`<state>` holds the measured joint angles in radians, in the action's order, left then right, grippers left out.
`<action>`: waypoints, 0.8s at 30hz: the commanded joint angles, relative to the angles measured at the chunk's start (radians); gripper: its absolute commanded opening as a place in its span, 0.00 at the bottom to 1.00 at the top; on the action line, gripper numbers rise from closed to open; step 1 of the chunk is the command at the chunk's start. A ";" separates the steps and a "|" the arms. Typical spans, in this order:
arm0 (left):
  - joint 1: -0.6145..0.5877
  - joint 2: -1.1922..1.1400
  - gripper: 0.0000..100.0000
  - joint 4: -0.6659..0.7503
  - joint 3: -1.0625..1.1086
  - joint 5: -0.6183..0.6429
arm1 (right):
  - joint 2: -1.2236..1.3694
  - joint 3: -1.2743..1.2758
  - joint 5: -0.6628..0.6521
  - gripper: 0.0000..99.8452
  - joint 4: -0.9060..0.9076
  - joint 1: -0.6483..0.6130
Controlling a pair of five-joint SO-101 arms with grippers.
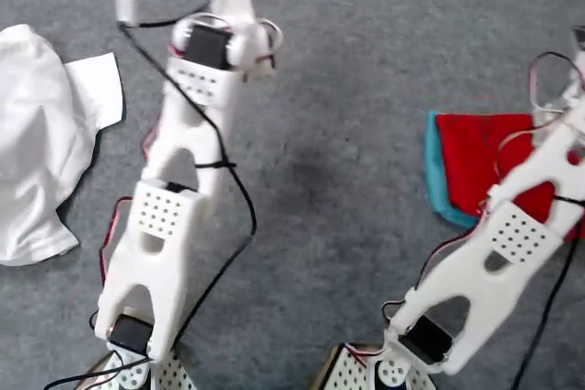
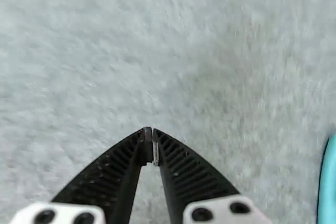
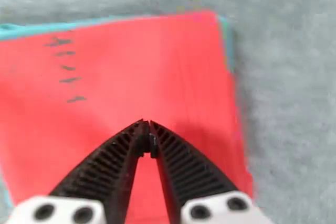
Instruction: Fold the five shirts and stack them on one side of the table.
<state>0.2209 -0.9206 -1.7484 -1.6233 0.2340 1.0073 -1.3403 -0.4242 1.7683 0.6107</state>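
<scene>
- White shirt (image 1: 37,134) is seen unfolded at the left edge of the tabletop (image 1: 347,116), its long axis running far to near.
- Left claw (image 2: 148,145) is held closed and empty over bare grey surface. In the high view the white shirt lies to its left, so this arm is judged the nearer.
- Red shirt (image 1: 475,162) is stacked folded on a teal shirt (image 1: 431,175) at the right.
- Right claw (image 3: 146,137) is held closed and empty above the red shirt.

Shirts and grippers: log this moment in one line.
left gripper: shut, over table | right gripper: shut, over red shirt | red shirt: folded on teal shirt | white shirt: unfolded
</scene>
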 commanded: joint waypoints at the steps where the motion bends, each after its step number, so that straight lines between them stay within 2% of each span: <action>1: -0.080 0.107 0.02 -0.011 -0.044 -0.008 | -0.001 0.094 0.044 0.01 0.015 -0.085; 7: -0.227 0.153 0.02 -0.011 -0.044 -0.084 | 0.087 0.349 0.097 0.01 -0.124 -0.196; 11: -0.333 0.202 0.02 -0.011 -0.044 -0.117 | 0.094 0.288 0.097 0.01 -0.075 -0.208; 14: -0.407 0.232 0.02 -0.012 -0.043 -0.155 | 0.059 0.166 0.097 0.01 0.023 -0.194; 17: -0.476 0.269 0.02 -0.012 -0.043 -0.219 | -0.018 0.130 0.098 0.01 0.020 -0.143; 24: -0.736 0.292 0.02 -0.012 0.028 -0.301 | -0.259 0.298 0.097 0.01 0.018 -0.084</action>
<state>-0.4051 -0.6874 -1.7484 -1.6187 -0.0361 0.8999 -1.0963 -0.3368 1.7668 0.5017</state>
